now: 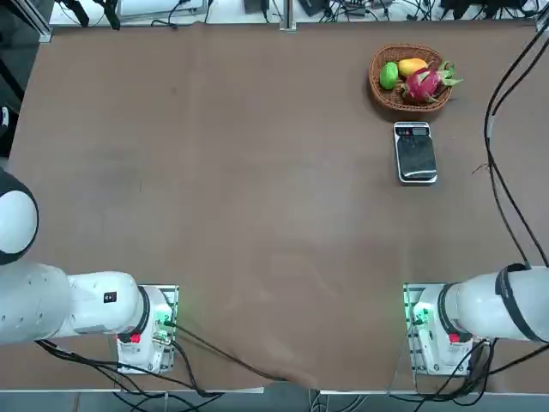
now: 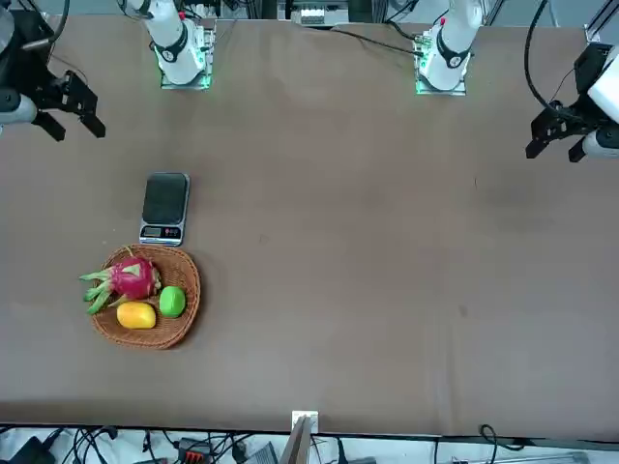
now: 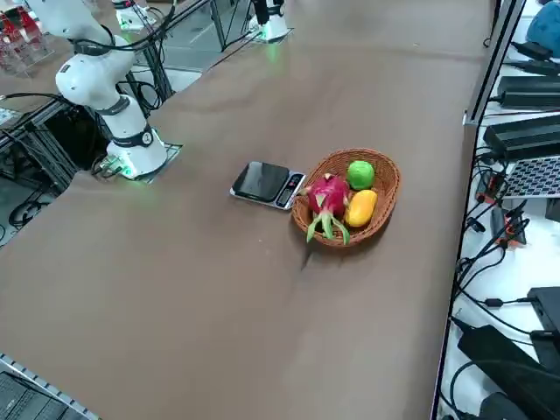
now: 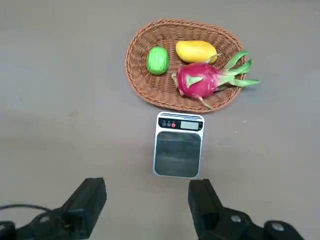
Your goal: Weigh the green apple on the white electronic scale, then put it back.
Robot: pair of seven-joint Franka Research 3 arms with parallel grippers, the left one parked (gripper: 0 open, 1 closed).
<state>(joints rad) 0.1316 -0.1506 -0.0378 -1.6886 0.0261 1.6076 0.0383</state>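
A round wicker basket [image 1: 382,93] sits at the upper right of the top view, holding the green apple [image 1: 389,75], a yellow-orange fruit [image 1: 412,66] and a pink dragon fruit [image 1: 424,84]. Just below it lies the white scale [image 1: 415,153], its platform bare, display end toward the basket. The brown worktop [image 1: 214,189] lies open elsewhere. The right hand [image 4: 146,202] hovers spread wide and empty, short of the scale.
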